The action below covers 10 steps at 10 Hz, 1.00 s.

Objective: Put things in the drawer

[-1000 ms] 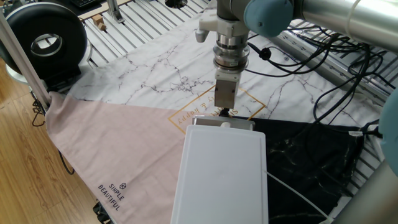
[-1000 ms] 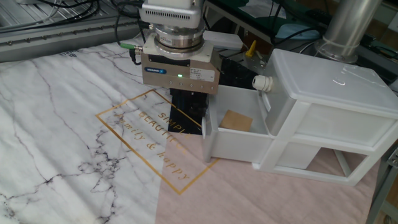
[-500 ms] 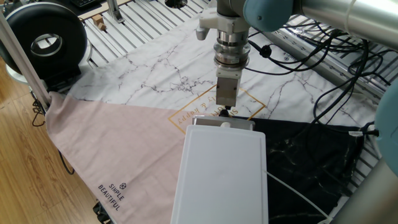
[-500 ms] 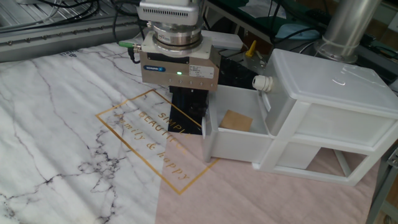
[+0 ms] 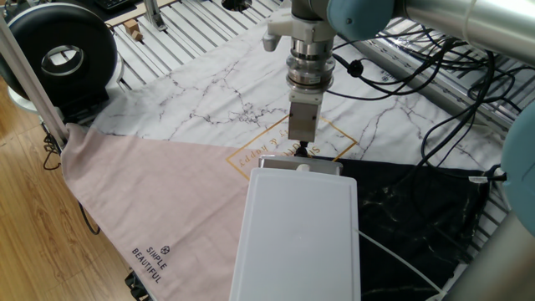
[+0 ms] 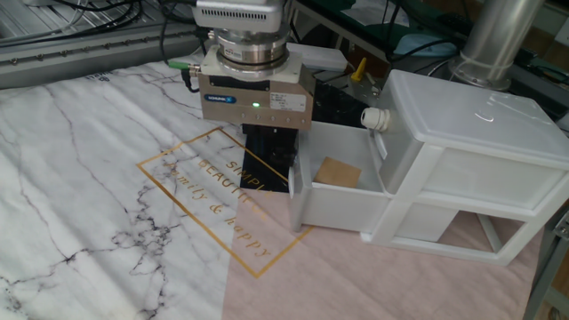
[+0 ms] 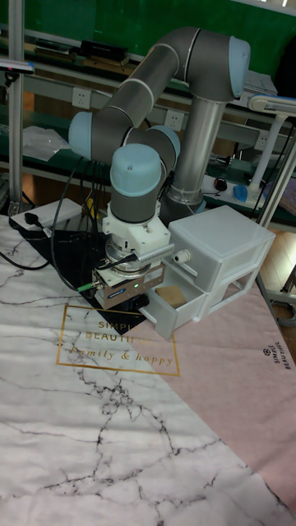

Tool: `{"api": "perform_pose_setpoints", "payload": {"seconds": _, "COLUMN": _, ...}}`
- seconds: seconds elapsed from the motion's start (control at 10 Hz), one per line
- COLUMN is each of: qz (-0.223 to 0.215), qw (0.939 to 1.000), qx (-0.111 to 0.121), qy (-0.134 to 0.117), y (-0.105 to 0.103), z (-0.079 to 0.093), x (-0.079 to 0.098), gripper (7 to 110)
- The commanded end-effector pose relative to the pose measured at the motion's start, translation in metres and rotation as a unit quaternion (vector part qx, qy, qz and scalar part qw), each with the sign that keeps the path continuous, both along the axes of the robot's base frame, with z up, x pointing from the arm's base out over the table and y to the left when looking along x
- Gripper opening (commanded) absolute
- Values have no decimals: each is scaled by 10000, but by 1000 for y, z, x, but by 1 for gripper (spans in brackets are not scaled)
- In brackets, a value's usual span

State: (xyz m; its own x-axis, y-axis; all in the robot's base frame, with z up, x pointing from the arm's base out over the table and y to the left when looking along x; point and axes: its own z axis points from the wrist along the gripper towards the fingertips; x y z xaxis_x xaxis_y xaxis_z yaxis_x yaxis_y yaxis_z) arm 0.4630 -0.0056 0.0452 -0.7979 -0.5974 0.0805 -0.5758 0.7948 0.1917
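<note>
Tall fixed view gives me the drawer (image 7: 173, 306) pulled out of the white box (image 6: 471, 169), with the wooden cube (image 6: 338, 172) lying flat inside it. My gripper (image 6: 269, 164) hangs just at nine o'clock of the drawer's front panel in the other fixed view; its fingers look hidden, so I cannot tell its grip.

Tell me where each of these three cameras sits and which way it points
One fixed view: high behind the drawer, looking over its flat top at the gripper and wrist.
The other fixed view: high beside the open drawer, looking in at the wooden cube; only the gripper body shows.
Tall fixed view: in front of the table, facing the whole arm.
The last two share the cube lying in the open tray.
</note>
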Motion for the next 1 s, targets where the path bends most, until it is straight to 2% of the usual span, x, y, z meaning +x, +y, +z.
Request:
{"api": "perform_pose_setpoints", "payload": {"seconds": 0.0, "qz": -58, "qw": 9999, "qx": 103, "qy": 10, "y": 6, "z": 1, "x": 1, "gripper": 7}}
{"api": "perform_pose_setpoints", "payload": {"seconds": 0.4, "qz": -143, "qw": 9992, "qx": 327, "qy": 163, "y": 18, "z": 3, "x": -6, "gripper": 7}}
{"api": "perform_pose_setpoints", "payload": {"seconds": 0.9, "qz": -172, "qw": 9987, "qx": 434, "qy": 216, "y": 24, "z": 4, "x": -8, "gripper": 7}}
